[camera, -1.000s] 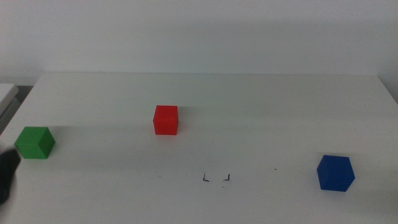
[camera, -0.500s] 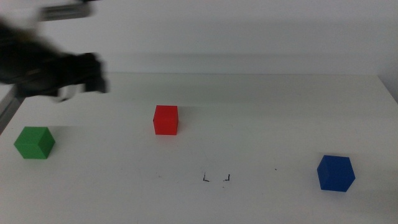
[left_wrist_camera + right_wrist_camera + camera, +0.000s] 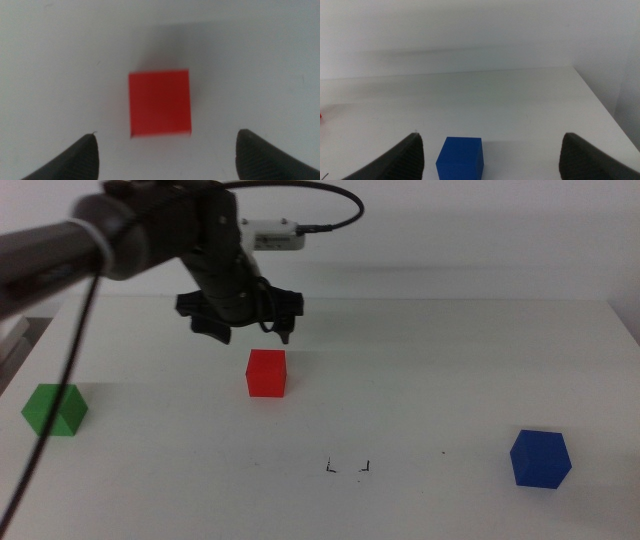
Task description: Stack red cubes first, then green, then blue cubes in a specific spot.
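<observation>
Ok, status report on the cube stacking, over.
Left gripper open, hovering above red cube, not touching. Right gripper open, waiting near blue cube. Corner marks bare, nothing in the way.

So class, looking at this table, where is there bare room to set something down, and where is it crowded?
Bare table stretches between the red cube and the blue cube, and between the green cube and the corner marks. It is crowded only above the red cube, where the left tool hovers open. The right tool waits open by the blue cube.

White table [image 3: 450, 370] carries red cube [image 3: 266, 372], green cube [image 3: 55, 409], blue cube [image 3: 540, 458], corner marks [image 3: 348, 467].
</observation>
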Tool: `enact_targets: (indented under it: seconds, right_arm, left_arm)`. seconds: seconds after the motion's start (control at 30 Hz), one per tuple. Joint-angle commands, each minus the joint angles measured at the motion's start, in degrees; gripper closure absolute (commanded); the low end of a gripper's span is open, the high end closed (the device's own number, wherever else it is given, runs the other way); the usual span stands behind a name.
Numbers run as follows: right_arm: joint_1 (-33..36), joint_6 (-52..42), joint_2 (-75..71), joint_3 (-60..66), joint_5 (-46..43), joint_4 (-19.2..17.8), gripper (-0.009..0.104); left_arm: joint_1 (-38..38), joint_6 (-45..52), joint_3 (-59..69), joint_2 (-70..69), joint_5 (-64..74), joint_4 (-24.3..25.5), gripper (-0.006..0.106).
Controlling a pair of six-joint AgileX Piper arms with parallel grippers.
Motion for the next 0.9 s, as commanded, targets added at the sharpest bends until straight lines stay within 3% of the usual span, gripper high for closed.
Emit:
enact_targets:
  seconds: [0.0, 0.5, 0.6, 0.7, 0.87]
  right_arm:
    - [-0.2, -0.3, -0.3, 0.2, -0.6, -0.6, 0.003]
    - [-0.2, -0.3, -0.3, 0.2, -0.6, -0.6, 0.003]
    - [-0.2, -0.3, -0.3, 0.2, -0.6, -0.6, 0.003]
    - [-0.2, -0.3, -0.3, 0.2, -0.6, -0.6, 0.003]
    - [-0.2, -0.3, -0.3, 0.2, -0.6, -0.6, 0.003]
  left_arm:
    - [-0.3, -0.5, -3.4, 3.1, -0.3, 0.2, 0.007]
    - [0.5, -1.3, -8.0, 15.0, -2.8, -0.3, 0.007]
    - [0.5, -1.3, -8.0, 16.4, -4.2, -0.3, 0.011]
    - [0.5, -1.3, -8.0, 17.0, -5.2, -0.3, 0.028]
    - [-0.1, -1.3, -8.0, 14.7, -2.8, -2.2, 0.076]
